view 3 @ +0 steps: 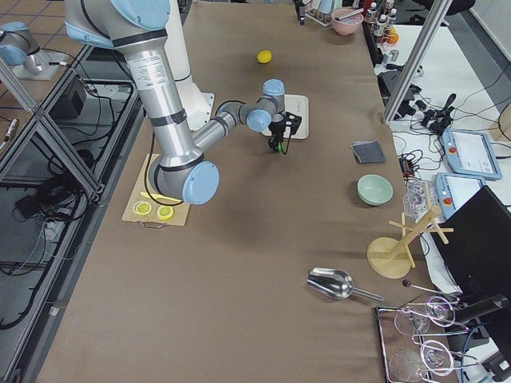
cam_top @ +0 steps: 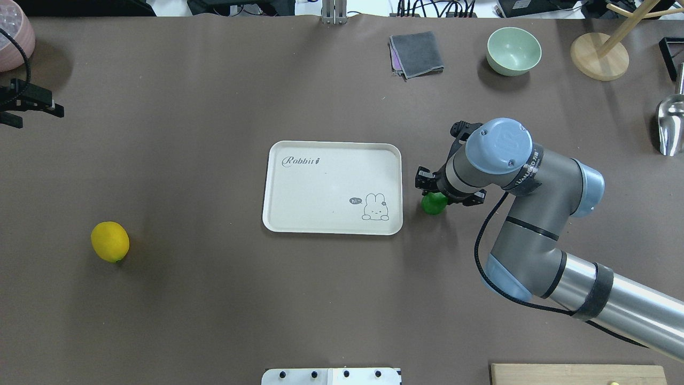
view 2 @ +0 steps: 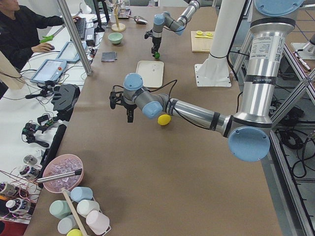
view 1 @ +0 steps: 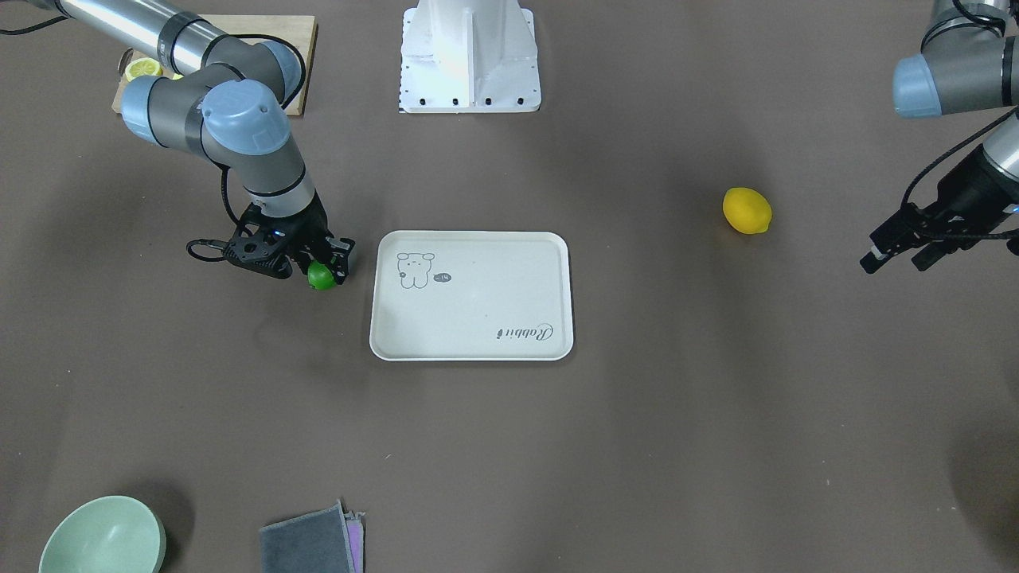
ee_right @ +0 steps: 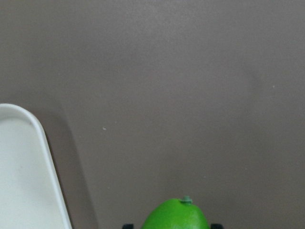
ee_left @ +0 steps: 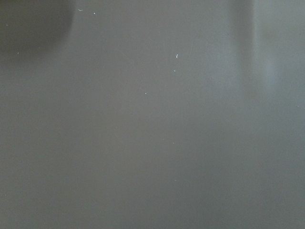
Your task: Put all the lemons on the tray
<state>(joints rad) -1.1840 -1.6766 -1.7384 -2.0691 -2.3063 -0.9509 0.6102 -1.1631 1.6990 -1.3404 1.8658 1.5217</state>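
Note:
The green lemon (view 1: 322,276) sits between the fingers of my right gripper (view 1: 326,270), just off the short edge of the off-white Rabbit tray (view 1: 478,302), on its cartoon side. In the overhead view the gripper (cam_top: 435,197) is closing on the green lemon (cam_top: 434,204), beside the tray (cam_top: 320,187). The right wrist view shows the lemon's top (ee_right: 175,217) and a tray corner (ee_right: 19,181). The yellow lemon (view 1: 747,211) lies on the table well off the tray's other end (cam_top: 110,241). My left gripper (view 1: 896,261) is open and empty, beyond the yellow lemon.
A bamboo cutting board (view 1: 298,72) with lemon slices (view 1: 143,68) lies near the robot base (view 1: 470,56). A green bowl (cam_top: 513,49), a grey cloth (cam_top: 416,53), a wooden stand (cam_top: 598,56) and a metal scoop (cam_top: 670,123) are at the far right. A pink bowl (cam_top: 13,32) is far left.

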